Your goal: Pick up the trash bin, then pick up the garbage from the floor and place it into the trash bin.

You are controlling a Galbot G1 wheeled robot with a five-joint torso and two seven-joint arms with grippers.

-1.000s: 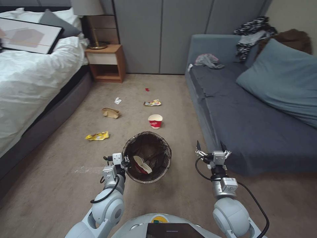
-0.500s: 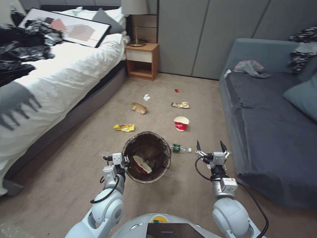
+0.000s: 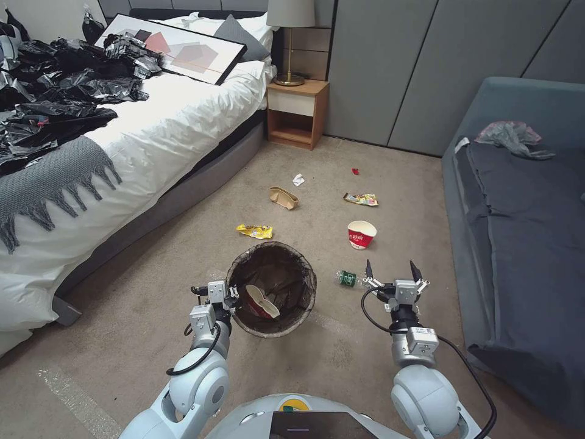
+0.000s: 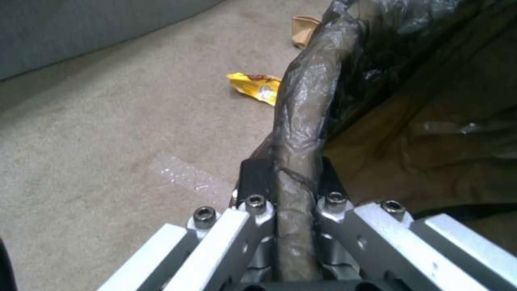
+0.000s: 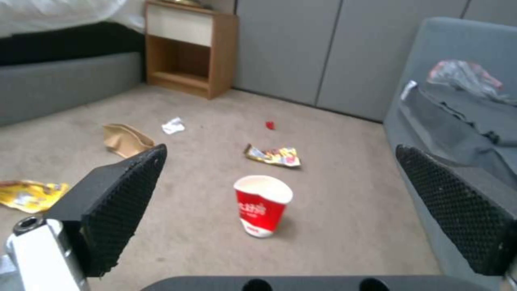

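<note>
My left gripper (image 3: 229, 298) is shut on the bag-wrapped rim of the trash bin (image 3: 292, 268), which hangs off the floor with a crushed red-and-white cup (image 3: 261, 303) inside; the left wrist view shows the clamped rim (image 4: 301, 121). My right gripper (image 3: 393, 269) is open and empty, above the carpet. Garbage lies ahead: a red cup (image 3: 361, 234) (image 5: 262, 204), a green-labelled bottle (image 3: 347, 278), a yellow wrapper (image 3: 255, 230) (image 4: 256, 87), a brown paper bag (image 3: 283, 197) (image 5: 125, 139), a multicoloured wrapper (image 3: 360, 199) (image 5: 272, 155), a white scrap (image 3: 298, 180) and a red scrap (image 3: 355, 171).
A bed (image 3: 122, 140) with black plastic sheets (image 3: 55, 91) and a framed picture runs along the left. A wooden nightstand (image 3: 297, 113) with a lamp stands at the back. A grey sofa (image 3: 524, 231) bounds the right. Carpet lies open between them.
The whole head view has swung leftward, so bed and sofa shifted right in the picture. The green-labelled bottle came into sight beside the bin. Both arms hold the same pose.
</note>
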